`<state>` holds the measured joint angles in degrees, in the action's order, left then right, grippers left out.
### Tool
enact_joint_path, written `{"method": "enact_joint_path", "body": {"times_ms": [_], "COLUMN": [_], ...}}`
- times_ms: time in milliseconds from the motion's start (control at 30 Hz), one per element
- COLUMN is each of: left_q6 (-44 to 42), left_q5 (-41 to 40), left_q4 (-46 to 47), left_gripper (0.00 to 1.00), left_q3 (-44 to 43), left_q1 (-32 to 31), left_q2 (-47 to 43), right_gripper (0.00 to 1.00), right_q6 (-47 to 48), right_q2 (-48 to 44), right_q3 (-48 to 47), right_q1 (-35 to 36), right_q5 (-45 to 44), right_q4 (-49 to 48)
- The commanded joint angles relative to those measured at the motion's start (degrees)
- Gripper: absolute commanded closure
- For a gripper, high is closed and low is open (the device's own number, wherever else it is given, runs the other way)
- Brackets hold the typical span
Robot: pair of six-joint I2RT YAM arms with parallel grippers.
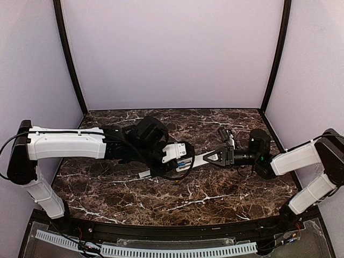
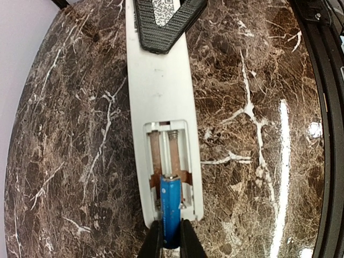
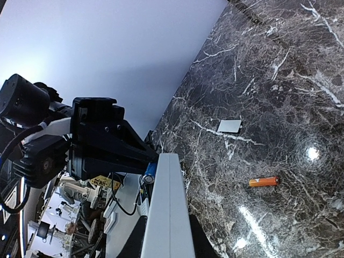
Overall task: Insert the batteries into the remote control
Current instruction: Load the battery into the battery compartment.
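The left gripper (image 2: 171, 240) pinches the blue battery (image 2: 171, 200) by its tail, nose resting in one slot of the open compartment (image 2: 157, 153) of the remote control (image 2: 160, 91). The remote is held up above mid-table, and the right gripper (image 1: 214, 157) has its jaws clamped across the right end. The step in hand looks like seating the first cell. The next move probably calls for pressing it flat against the contact, then letting go. The orange battery (image 3: 263, 181) lies loose on the marble, near the white cover (image 3: 229, 126).
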<state>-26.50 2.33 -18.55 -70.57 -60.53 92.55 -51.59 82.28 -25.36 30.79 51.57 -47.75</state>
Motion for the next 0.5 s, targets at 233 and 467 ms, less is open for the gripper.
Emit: {"method": "enact_joint_path", "body": {"times_ms": [233, 467], "left_q6": [2.1, 2.8], "left_q5": [-2.6, -2.9], "left_q4": [-14.3, -17.4], "left_gripper": [0.99, 0.98], "left_q3": [-5.9, -8.1], "left_q1": [-1.4, -1.9], "left_q2": [2.9, 5.5], "right_gripper": [1.00, 1.00], "right_q6": [-0.3, 1.0], "right_q2": [5.5, 4.6], "right_q3": [0.6, 0.4], "right_q1": [5.4, 6.5], "right_q5": [-4.6, -6.8], "right_q4": [-11.8, -10.1]}}
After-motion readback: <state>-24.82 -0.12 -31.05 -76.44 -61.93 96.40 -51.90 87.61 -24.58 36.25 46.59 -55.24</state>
